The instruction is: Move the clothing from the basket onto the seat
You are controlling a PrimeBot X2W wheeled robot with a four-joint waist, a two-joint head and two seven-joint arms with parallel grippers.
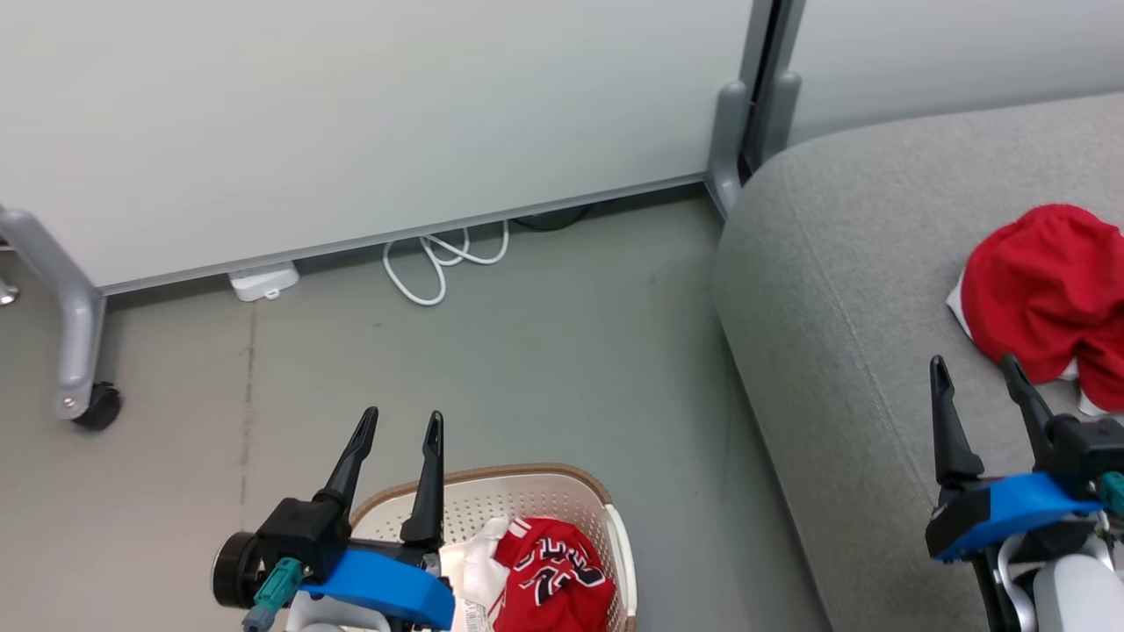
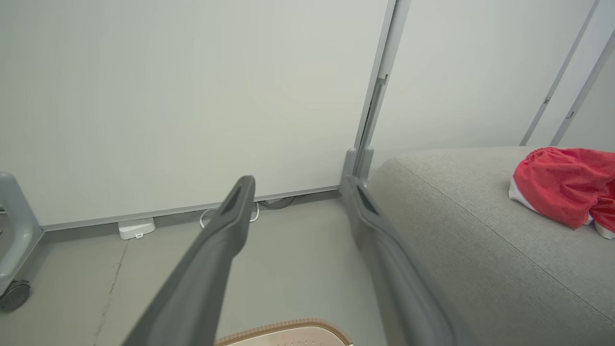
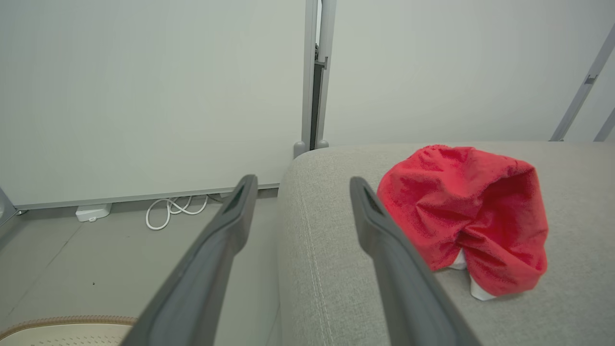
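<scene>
Red jersey (image 1: 553, 570) sits in the basket (image 1: 608, 507), plain red garment (image 1: 1045, 290) lies on the sofa (image 1: 834, 307). Left end effector (image 1: 402, 420) and right end effector (image 1: 973, 364) both spread wide, empty.

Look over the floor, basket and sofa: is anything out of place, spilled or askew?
Nothing is spilled or damaged. A white cable lies in loose loops on the floor at the foot of the wall panel. The plain red garment sits crumpled, not flat, on the sofa; the red jersey is bunched in the basket.
</scene>
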